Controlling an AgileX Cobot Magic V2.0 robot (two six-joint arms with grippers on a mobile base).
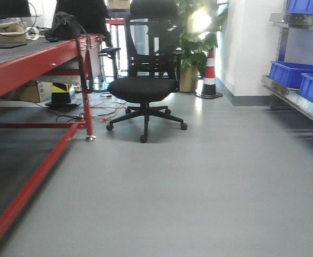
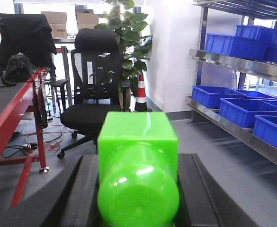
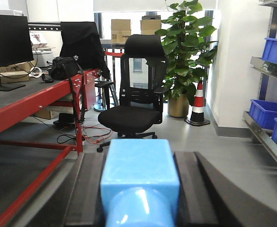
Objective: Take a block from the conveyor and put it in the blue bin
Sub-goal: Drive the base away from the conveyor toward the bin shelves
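My left gripper (image 2: 138, 160) is shut on a bright green block (image 2: 138, 165), which fills the gap between the two black fingers (image 2: 79, 194). In the right wrist view my right gripper (image 3: 139, 158) is shut on a light blue block (image 3: 140, 172), pressed between its black fingers (image 3: 195, 189). The conveyor (image 1: 17, 58), a dark belt in a red frame, runs along the left. Blue bins (image 1: 295, 72) sit on a metal shelf at the right, and they also show in the left wrist view as blue bins (image 2: 245, 111). Neither gripper appears in the front view.
A black office chair (image 1: 145, 85) stands on the grey floor straight ahead. Behind it are a potted plant (image 1: 191, 48) and a red-and-white traffic cone (image 1: 210, 75). A black bag (image 1: 65, 27) and a monitor (image 3: 8, 42) rest on the conveyor. Cables lie by the red leg (image 1: 86, 107).
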